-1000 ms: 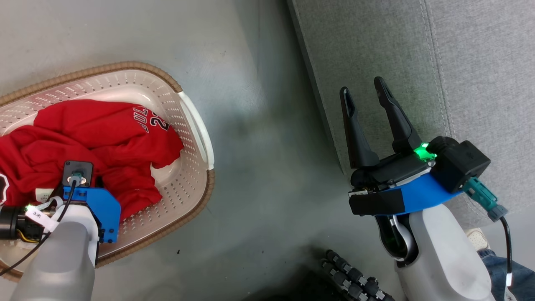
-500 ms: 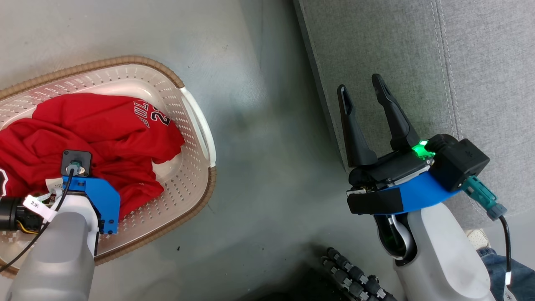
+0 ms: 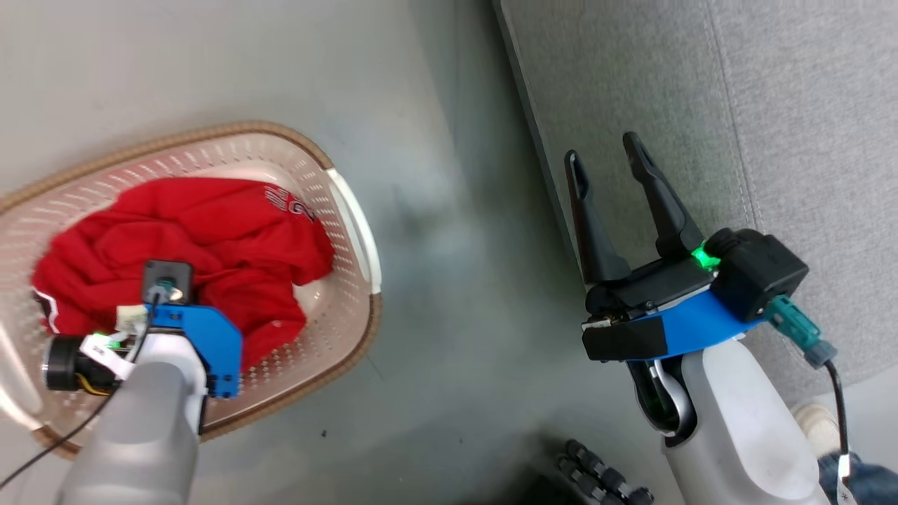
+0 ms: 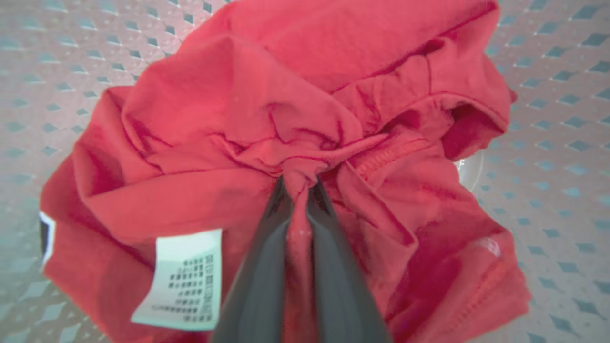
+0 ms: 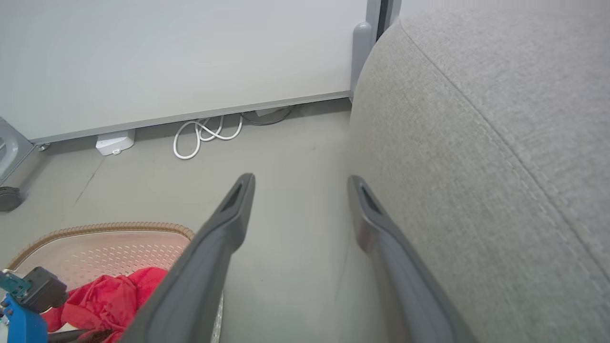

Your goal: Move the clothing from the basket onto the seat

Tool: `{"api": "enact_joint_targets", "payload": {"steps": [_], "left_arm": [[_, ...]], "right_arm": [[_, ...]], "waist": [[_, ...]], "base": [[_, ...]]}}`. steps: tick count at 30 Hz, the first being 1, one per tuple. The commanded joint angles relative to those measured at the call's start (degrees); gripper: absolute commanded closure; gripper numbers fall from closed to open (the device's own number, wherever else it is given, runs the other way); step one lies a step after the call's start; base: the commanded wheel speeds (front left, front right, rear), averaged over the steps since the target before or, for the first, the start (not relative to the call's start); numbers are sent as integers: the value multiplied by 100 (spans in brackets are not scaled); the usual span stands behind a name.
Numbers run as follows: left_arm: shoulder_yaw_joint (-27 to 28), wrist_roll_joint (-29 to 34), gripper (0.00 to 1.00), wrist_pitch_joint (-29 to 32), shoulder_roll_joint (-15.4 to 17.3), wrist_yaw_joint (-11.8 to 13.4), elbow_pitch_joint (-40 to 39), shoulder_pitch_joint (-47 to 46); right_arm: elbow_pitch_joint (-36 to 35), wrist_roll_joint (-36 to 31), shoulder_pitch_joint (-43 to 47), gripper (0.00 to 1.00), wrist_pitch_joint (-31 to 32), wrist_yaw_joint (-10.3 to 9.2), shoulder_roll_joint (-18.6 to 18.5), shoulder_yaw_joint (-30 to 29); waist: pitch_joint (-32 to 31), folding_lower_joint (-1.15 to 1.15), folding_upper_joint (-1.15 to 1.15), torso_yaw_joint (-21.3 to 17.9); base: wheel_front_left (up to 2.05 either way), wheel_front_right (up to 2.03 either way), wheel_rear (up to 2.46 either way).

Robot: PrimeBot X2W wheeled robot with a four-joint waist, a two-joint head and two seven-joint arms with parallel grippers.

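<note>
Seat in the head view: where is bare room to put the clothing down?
The seat is bare grey fabric above and right of the open right end effector. The floor between basket and seat is free too. Crowded: the basket, full of clothing.

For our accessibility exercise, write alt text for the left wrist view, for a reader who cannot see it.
The left gripper, shut, pinches a fold of red clothing in the perforated basket. A white care label shows on the fabric.
</note>
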Motion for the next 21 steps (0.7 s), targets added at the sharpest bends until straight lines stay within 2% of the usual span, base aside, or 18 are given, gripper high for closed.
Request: {"api": "enact_joint_targets", "payload": {"steps": [1, 11, 17, 21], "left_arm": [[-27, -17, 100, -50, -37, -27, 13, 53], [-271, -138, 100, -569, -623, -385, 92, 402], [-450, -316, 100, -821, -741, -654, 45, 709], [-788, -665, 100, -878, -752, -926, -326, 996]], "right_arm": [[35, -49, 27, 0, -28, -4, -7, -13], [466, -627, 406, 0, -27, -4, -10, -206], [658, -775, 762, 0, 102, -5, -11, -248], [681, -816, 1050, 0, 257, -4, -11, -240]], "waist": [[-284, 0, 0, 182], [-1912, 0, 0, 933], [-2939, 0, 0, 1293], [-3561, 0, 0, 1478]], "base": [[0, 0, 0], [0, 0, 0], [0, 0, 0], [0, 0, 0]]}}
